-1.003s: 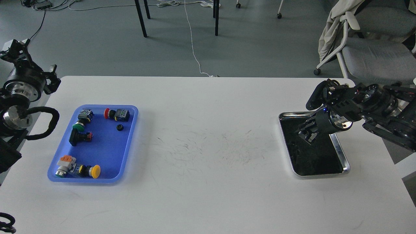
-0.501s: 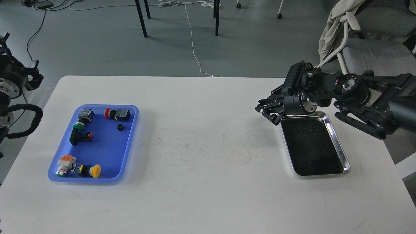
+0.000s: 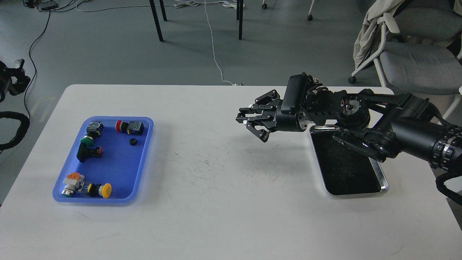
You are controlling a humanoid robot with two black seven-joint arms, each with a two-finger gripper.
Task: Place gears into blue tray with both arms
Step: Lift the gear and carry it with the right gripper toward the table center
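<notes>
Overhead, scuffed white table [image 3: 223, 187] – grey floor [image 3: 108, 54] beyond – right gripper [image 3: 249, 124] closed, left one unreadable.

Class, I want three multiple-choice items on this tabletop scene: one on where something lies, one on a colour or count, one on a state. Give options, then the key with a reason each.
1. Where is the steel tray?
A. on the table's right side
B. inside the blue tray
C. on the floor

2. What colour is the cap of the push-button at the blue tray's near end?
A. white
B. yellow
C. purple

3. How is the right tool placed?
A. resting in the blue tray
B. over bare table between the two trays
C. out of view

Key: 1 A, it sits on the white table far right of the blue tray. 2 B, the cap is plainly yellow. 3 B, only tabletop lies beneath it.
</notes>
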